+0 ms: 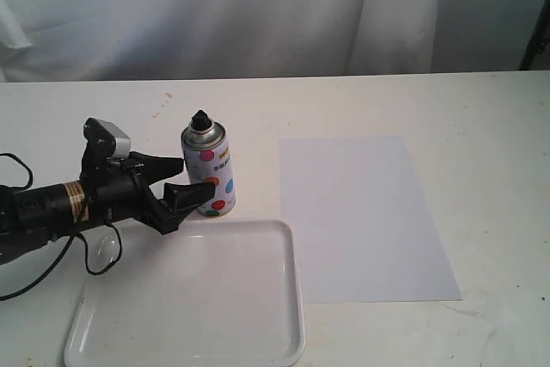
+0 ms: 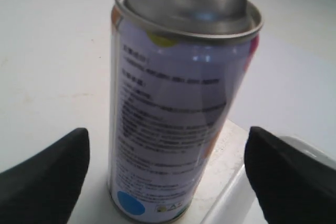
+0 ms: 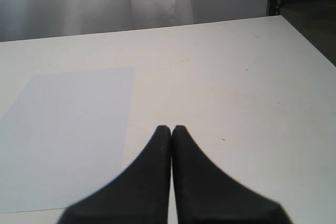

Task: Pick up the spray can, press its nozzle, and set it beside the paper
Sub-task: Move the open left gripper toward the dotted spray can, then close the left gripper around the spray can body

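The spray can (image 1: pixel 213 161) stands upright on the white table, left of the paper (image 1: pixel 361 221), with its black nozzle (image 1: pixel 201 117) on top. My left gripper (image 1: pixel 198 174) is open and reaches in from the left; one black finger lies on each side of the can's lower body, with gaps showing. In the left wrist view the spray can (image 2: pixel 173 108) fills the middle between the fingers of the left gripper (image 2: pixel 167 145), and the nozzle is cut off. My right gripper (image 3: pixel 171 128) is shut on nothing over bare table beside the paper (image 3: pixel 68 140). It is outside the exterior view.
A glossy white raised-rim tray (image 1: pixel 295 298) lies in front of the can, its far edge close to the can's base, and its corner (image 2: pixel 236 198) shows by one finger. White curtains (image 1: pixel 258 6) hang behind the table.
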`<state>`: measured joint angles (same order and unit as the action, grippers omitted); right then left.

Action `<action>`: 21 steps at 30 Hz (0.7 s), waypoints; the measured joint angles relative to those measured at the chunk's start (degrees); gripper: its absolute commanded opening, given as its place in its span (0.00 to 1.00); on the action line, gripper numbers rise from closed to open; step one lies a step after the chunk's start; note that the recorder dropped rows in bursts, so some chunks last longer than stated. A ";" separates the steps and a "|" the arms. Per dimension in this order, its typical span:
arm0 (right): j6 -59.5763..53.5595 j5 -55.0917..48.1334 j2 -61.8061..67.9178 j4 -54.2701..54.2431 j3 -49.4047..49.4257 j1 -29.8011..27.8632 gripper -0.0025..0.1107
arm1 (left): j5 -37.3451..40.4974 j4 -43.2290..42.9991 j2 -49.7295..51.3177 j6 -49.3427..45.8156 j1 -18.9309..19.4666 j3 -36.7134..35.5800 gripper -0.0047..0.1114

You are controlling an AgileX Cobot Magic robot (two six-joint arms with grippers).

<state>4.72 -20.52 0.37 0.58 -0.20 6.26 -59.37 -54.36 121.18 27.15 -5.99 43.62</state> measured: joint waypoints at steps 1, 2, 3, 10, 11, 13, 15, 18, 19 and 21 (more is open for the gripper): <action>0.00 0.00 0.00 0.00 0.00 0.00 0.02 | -0.35 0.00 0.33 0.00 0.00 0.36 0.70; 0.00 0.00 0.00 0.00 0.00 0.00 0.02 | -0.65 0.00 0.64 0.00 0.00 0.61 0.70; 0.00 0.00 0.00 0.00 0.00 0.00 0.02 | -0.88 0.00 1.01 0.11 0.00 0.96 0.70; 0.00 0.00 0.00 0.00 0.00 0.00 0.02 | -1.69 0.00 2.51 2.18 0.00 3.62 0.70; 0.00 0.00 0.00 0.00 0.00 0.00 0.02 | -1.92 0.00 2.87 2.83 0.00 4.00 0.70; 0.00 0.00 0.00 0.00 0.00 0.00 0.02 | -2.33 -0.24 3.74 3.96 0.00 4.56 0.70; 0.00 0.00 0.00 0.00 0.00 0.00 0.02 | -3.79 -0.40 4.74 4.64 0.00 5.09 0.70; 0.00 0.00 0.00 0.00 0.00 0.00 0.02 | -6.05 -0.50 6.07 5.09 0.00 5.87 0.70; 0.00 0.00 0.00 0.00 0.00 0.00 0.02 | -6.60 -0.66 6.35 5.18 0.00 6.26 0.70; 0.00 0.00 0.00 0.00 0.00 0.00 0.02 | -7.02 -1.32 6.85 5.18 0.00 6.79 0.70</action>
<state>4.72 -20.52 0.37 0.58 -0.20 6.26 -66.39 -55.68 128.03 32.34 -5.99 50.40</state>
